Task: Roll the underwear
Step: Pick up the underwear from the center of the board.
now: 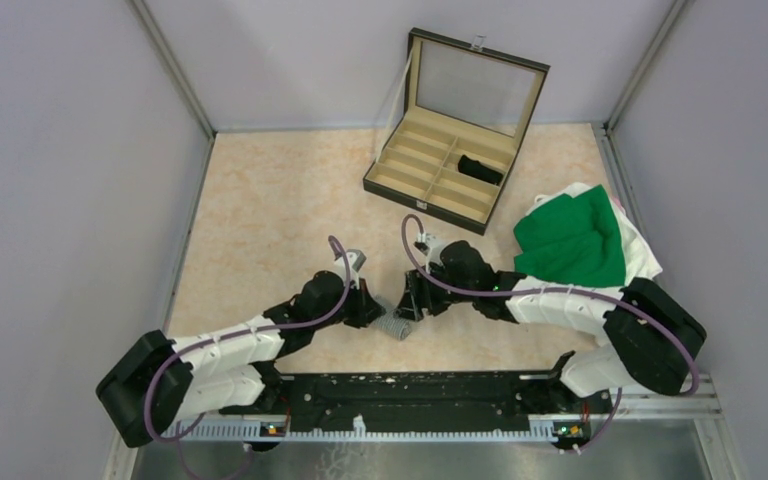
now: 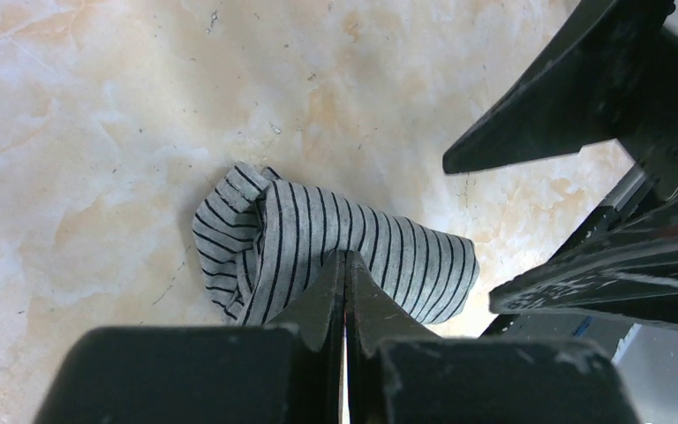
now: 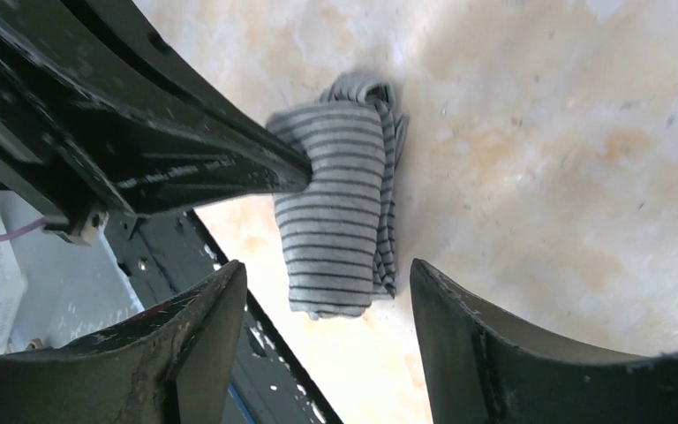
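A grey underwear piece with thin black stripes lies rolled into a short tube on the table near the front edge. In the left wrist view the roll sits just beyond my left gripper, whose jaws are pressed together with nothing between them, their tips against the fabric. My right gripper stands open, its two fingers wide apart on either side of the near end of the roll without touching it. A black underwear piece lies rolled in one compartment of the case.
The compartmented case stands open at the back, its lid upright. A green cloth lies over white fabric at the right. The black base rail runs along the front edge, close to the roll. Both grippers nearly meet.
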### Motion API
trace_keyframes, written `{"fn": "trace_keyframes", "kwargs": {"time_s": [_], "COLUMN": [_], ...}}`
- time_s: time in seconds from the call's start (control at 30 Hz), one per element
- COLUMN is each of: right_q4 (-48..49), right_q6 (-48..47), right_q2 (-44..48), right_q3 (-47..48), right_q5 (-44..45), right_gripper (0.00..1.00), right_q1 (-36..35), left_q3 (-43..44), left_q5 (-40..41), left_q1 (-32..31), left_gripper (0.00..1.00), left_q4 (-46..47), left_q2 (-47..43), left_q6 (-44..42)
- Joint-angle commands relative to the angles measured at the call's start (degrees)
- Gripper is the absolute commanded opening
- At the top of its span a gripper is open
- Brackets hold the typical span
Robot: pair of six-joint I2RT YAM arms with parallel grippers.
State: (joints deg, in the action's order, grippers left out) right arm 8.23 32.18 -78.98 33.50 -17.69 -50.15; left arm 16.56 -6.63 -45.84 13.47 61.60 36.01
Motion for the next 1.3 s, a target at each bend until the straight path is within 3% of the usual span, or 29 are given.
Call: {"fn": "trace_keyframes", "kwargs": {"time_s": [0.0, 0.1, 0.3, 0.67, 0.93, 1.27], "right_q4": [-7.42, -12.49, -14.36, -11.7, -10.09, -12.01], "right_q6": [-5.35, -8.0, -9.9, -10.04, -8.97, -9.63], "right_q2": [-0.05, -3.66, -10.84, -16.88, -20.55, -24.02], "right_q3": [7.47, 12.51, 17.35, 16.99, 17.33, 17.72], "right_q5": [-1.83, -4.03, -10.16, -12.54, -14.97, -16.94], "right_gripper": [0.69, 0.75, 0.78, 0.85, 0.83, 0.69], "right_q1": [1.96, 3.03, 4.15, 4.09, 4.1, 4.14], "left_q3": [-2.39, -2.48, -2.49, -2.23, -2.05, -1.44], "left_q5": [-0.48, -0.5, -0.28, -0.12, -0.45, -0.55], "left_q1": [-0.39, -0.39, -0.43, -0.39, -0.41, -0.39], "left_gripper": [0.0, 0.0, 0.0, 0.0, 0.0, 0.0], "left_q4": [-5.4, -5.55, -6.0, -6.56, -6.61, -6.84], "left_q2": [0.26, -0.11, -0.8, -1.08, -0.99, -0.9], "left_q6": [-1.63, -1.75, -1.96, -2.13, -2.26, -2.6]}}
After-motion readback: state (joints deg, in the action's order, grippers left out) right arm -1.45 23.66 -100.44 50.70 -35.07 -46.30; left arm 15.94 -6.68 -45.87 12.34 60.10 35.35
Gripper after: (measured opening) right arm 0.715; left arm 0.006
